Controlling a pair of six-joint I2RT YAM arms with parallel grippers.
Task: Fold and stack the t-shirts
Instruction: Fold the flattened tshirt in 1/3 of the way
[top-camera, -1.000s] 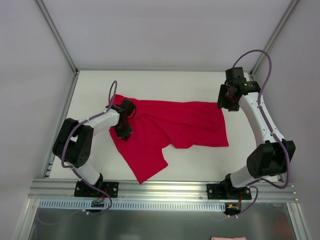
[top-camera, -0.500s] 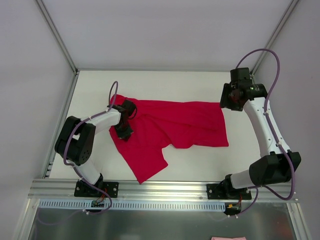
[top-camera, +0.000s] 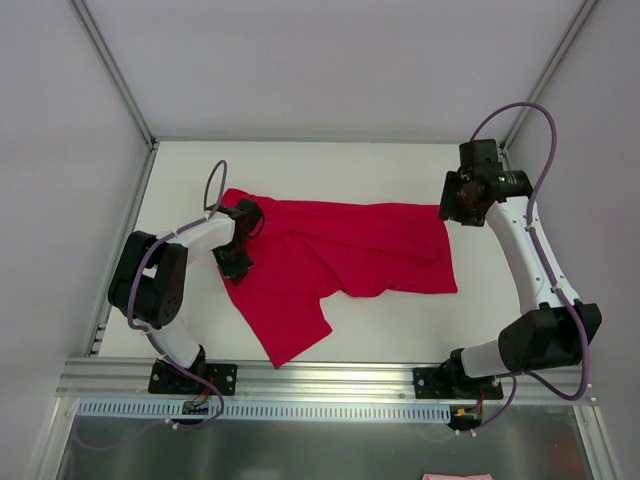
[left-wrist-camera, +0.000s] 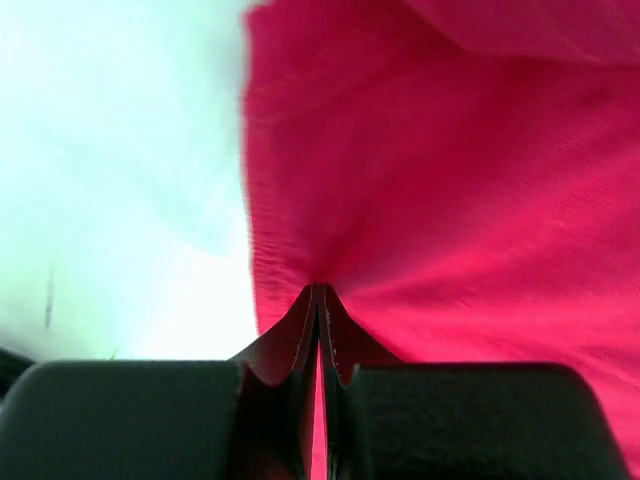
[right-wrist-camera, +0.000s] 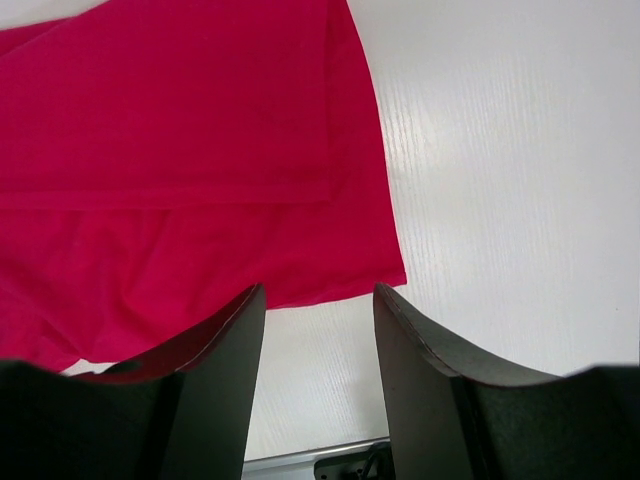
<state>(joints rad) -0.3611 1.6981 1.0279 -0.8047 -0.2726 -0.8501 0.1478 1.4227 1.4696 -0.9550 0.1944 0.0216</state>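
1. Locate the t-shirt (top-camera: 345, 250) in the middle of the white table (top-camera: 400, 170). It is one plain crimson garment, lying unfolded and rumpled, with overlapping layers across its centre.
2. Note its outline in the top view. The long body runs left to right, and one flap reaches toward the near edge of the table, ending in a blunt corner to the left of centre.
3. Check the left tool (top-camera: 237, 262). It sits at the shirt's left edge, with the arm bent low over the table.
4. Confirm its grip in the left wrist view. The left tool (left-wrist-camera: 318, 290) is closed, with its fingers pressed together on a pinch of the t-shirt (left-wrist-camera: 450, 200). Creases fan out from the pinch point, and bare table (left-wrist-camera: 120, 150) shows to the left of the fabric edge.
5. Check the right tool (top-camera: 452, 205). It hangs over the shirt's far right corner, with the arm stretched along the right side of the table.
6. Confirm its state in the right wrist view. The right tool (right-wrist-camera: 318, 290) stands partly open with nothing between its fingers. It is clear of the fabric, and a corner of the t-shirt (right-wrist-camera: 180, 150) lies on the table (right-wrist-camera: 500, 150) below the gap.
7. Note the surroundings. A metal rail (top-camera: 320, 375) runs along the near edge by the arm bases, a purple cable (top-camera: 215, 180) loops above the left arm, and pale walls enclose the table on three sides.
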